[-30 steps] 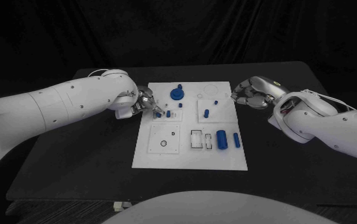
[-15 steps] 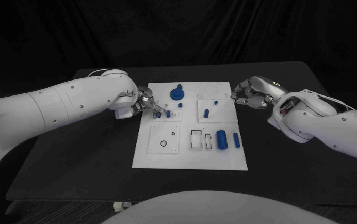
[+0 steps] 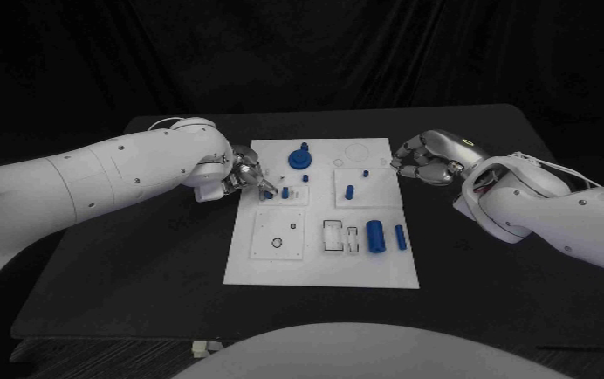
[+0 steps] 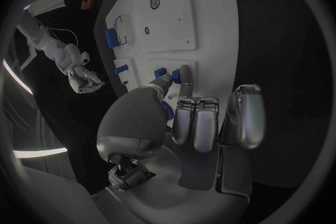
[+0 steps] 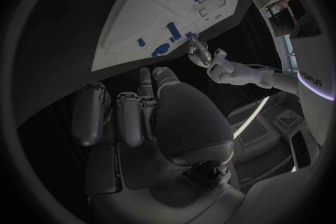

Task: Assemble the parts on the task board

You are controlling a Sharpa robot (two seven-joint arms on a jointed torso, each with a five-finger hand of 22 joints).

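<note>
Two hands flank the white task board (image 3: 321, 257), which lies in the middle of the black worktop (image 3: 151, 257). At the board's left edge, centre-left of the head view, the left hand (image 3: 242, 175) reaches over it: the left wrist view shows thumb and one finger closing round a small blue peg (image 4: 168, 110), the remaining fingers (image 4: 208, 123) curled together alongside. Judged from this, the peg is being seated among the other short pegs (image 3: 285, 192) of the left block. The right hand (image 3: 426, 158) rests off the board's upper right corner, fingers curled in on nothing, apparently parked clear of the work. Unplaced stock remains lower right on the board: a thick blue cylinder (image 3: 374, 237) and a slimmer rod (image 3: 401, 237), lying flat. A round blue knob (image 3: 299, 158) stands near the top.
</note>
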